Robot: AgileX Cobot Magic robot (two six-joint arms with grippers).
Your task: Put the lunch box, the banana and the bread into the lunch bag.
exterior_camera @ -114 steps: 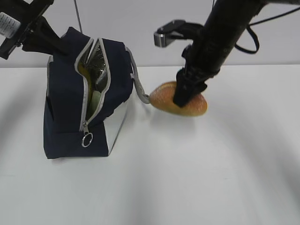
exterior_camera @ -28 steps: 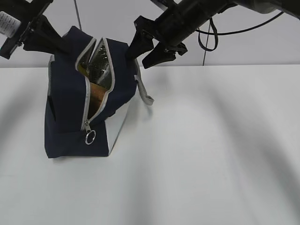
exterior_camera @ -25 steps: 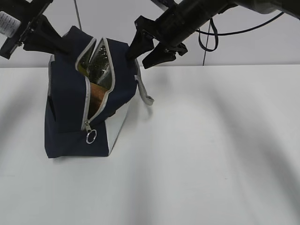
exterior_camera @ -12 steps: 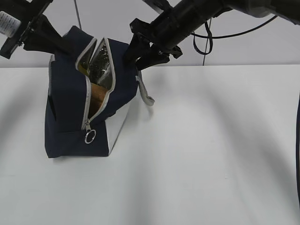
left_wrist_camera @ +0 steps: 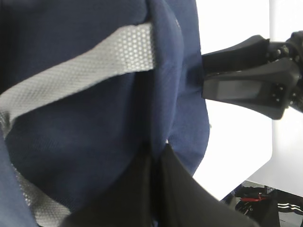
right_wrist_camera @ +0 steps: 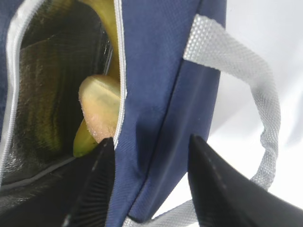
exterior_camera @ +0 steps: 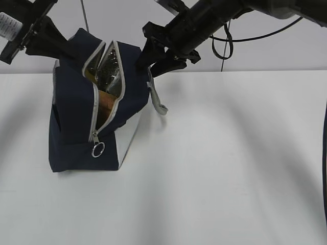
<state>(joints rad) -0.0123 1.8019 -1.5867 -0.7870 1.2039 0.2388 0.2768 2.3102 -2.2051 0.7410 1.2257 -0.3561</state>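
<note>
At the bag's right top edge, right jaws: spread, both fingers outside the mouth, navy panel between them; full pinch not confirmed from the right wrist view.
Right gripper (exterior_camera: 156, 56): reaching in from upper right, tips at the bag's upper right shoulder, just above the right strap.
Right gripper, wrist view (right_wrist_camera: 150, 182): ribbed black fingers (right_wrist_camera: 210, 187) straddling the navy panel beside the zipper edge.
Left jaws: pressed together on a fold of navy fabric at the bag's upper left corner.
Left gripper (left_wrist_camera: 154, 158): dark fingers meeting at the fabric crease; in the exterior view at the bag's top left (exterior_camera: 64, 47), holding that corner up.
Lunch bag (exterior_camera: 71, 117): upright on the table, zipper open from top down the front, mouth gaping, silver lining visible; ring pull (exterior_camera: 98, 149) hanging low on the front.
Strap (exterior_camera: 157, 99): grey loop drooping off the right side; a second grey strap crossing the left wrist view (left_wrist_camera: 80, 71).
Bread (exterior_camera: 106, 102): inside the bag, golden-brown patch showing through the open zipper; pale rounded end seen in the right wrist view (right_wrist_camera: 99, 111).
Banana (right_wrist_camera: 106, 23): inside the bag, yellow length running above and below the bread.
Lunch box: not discernible in any view.
Table (exterior_camera: 219, 168): white, bag standing at its left rear.
</note>
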